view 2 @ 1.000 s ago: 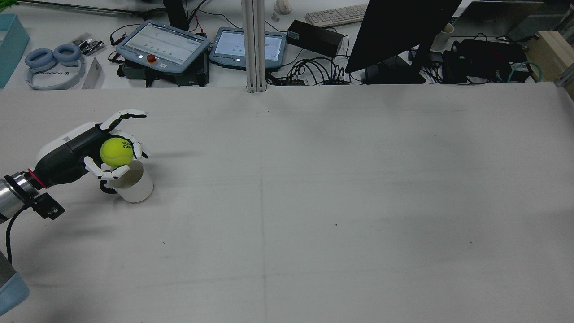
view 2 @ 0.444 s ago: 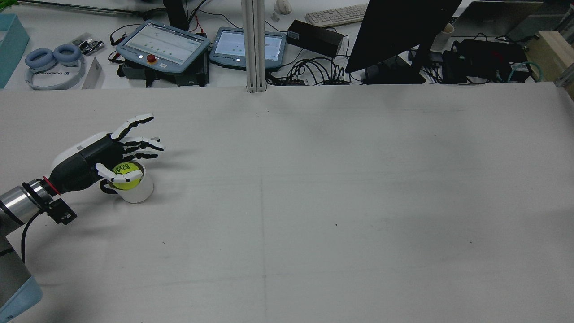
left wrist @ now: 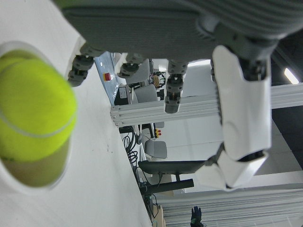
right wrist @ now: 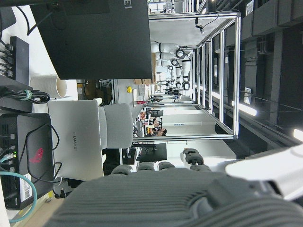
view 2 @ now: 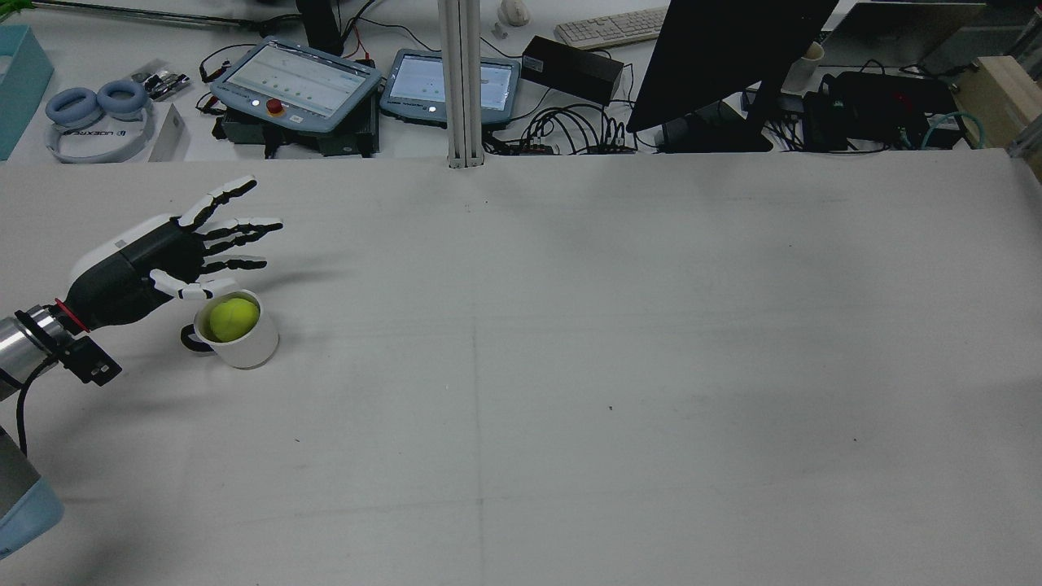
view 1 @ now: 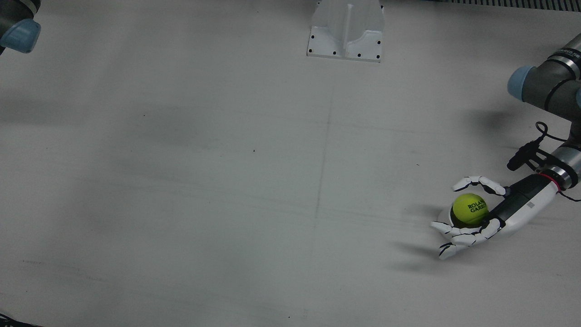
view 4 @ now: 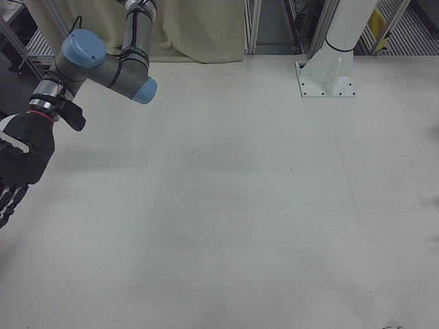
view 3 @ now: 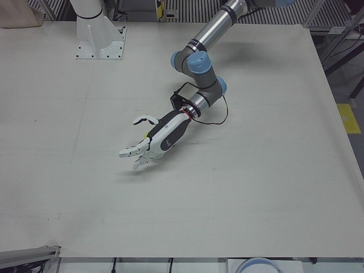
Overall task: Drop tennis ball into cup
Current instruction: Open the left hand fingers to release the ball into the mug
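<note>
A yellow tennis ball lies inside a white cup that stands upright at the table's left side in the rear view. My left hand is open and empty, with its fingers spread, just above and behind the cup and apart from the ball. The front view shows the ball between the hand's spread fingers, with the cup's rim beside it. The left hand view has the ball in the cup below the palm. My right hand hangs open at the table's other side, holding nothing.
Beyond the table's far edge are two teach pendants, a black monitor, headphones and a metal post. A white pedestal stands at the table's robot side. The left arm's elbow reaches over the table.
The left hand opened and let go of the ball, which fell into the cup. The hand then drew back from the cup with fingers spread.
</note>
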{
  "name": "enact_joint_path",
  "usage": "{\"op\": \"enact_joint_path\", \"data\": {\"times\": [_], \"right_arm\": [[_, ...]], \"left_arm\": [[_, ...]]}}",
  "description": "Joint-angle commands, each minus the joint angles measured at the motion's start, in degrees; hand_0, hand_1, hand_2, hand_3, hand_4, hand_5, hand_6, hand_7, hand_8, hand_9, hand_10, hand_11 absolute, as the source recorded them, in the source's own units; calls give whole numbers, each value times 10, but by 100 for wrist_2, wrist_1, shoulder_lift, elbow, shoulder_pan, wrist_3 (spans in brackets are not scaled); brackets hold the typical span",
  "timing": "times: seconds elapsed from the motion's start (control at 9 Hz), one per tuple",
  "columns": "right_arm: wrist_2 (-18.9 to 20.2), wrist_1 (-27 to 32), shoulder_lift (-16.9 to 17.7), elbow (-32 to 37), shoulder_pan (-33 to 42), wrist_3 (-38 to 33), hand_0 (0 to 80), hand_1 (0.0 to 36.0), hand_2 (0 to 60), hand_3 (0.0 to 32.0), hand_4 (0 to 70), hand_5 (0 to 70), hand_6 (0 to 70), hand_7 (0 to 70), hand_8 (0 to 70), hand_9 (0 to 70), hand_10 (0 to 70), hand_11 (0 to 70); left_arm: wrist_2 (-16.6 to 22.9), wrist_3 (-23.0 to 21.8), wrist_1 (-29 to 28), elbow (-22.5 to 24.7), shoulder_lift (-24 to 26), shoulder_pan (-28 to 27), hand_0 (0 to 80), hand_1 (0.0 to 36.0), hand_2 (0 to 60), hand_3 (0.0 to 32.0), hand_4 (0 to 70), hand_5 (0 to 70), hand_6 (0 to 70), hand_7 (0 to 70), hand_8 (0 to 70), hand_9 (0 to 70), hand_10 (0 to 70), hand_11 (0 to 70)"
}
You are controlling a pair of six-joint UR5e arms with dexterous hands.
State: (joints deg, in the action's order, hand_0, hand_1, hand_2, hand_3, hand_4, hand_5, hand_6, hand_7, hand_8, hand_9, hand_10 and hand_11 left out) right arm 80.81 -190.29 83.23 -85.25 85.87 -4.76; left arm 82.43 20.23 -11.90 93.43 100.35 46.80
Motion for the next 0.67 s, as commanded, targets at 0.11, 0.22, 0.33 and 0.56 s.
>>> {"op": "enact_joint_path", "data": {"times": [0.11, 0.22, 0.33, 0.56], "right_arm": [[-3, 0, 0, 0, 0, 1, 0, 0, 0, 0, 0, 0, 0, 0, 0, 0, 0, 0], [-3, 0, 0, 0, -8, 1, 0, 0, 0, 0, 0, 0, 0, 0, 0, 0, 0, 0], [5, 0, 0, 0, 0, 1, 0, 0, 0, 0, 0, 0, 0, 0, 0, 0, 0, 0], [-3, 0, 0, 0, 0, 1, 0, 0, 0, 0, 0, 0, 0, 0, 0, 0, 0, 0]], "left_arm": [[552, -546, 100, 62, -33, 1678, 572, 303, 366, 320, 0, 151, 244, 117, 101, 9, 74, 135], [651, -556, 135, 35, -50, 2197, 571, 301, 374, 320, 0, 157, 284, 112, 106, 8, 77, 139], [713, -556, 179, 0, -50, 2602, 580, 319, 377, 320, 0, 142, 205, 119, 78, 9, 79, 143], [819, -573, 101, -490, -59, 3114, 562, 269, 331, 320, 0, 172, 402, 82, 120, 3, 84, 148]]}}
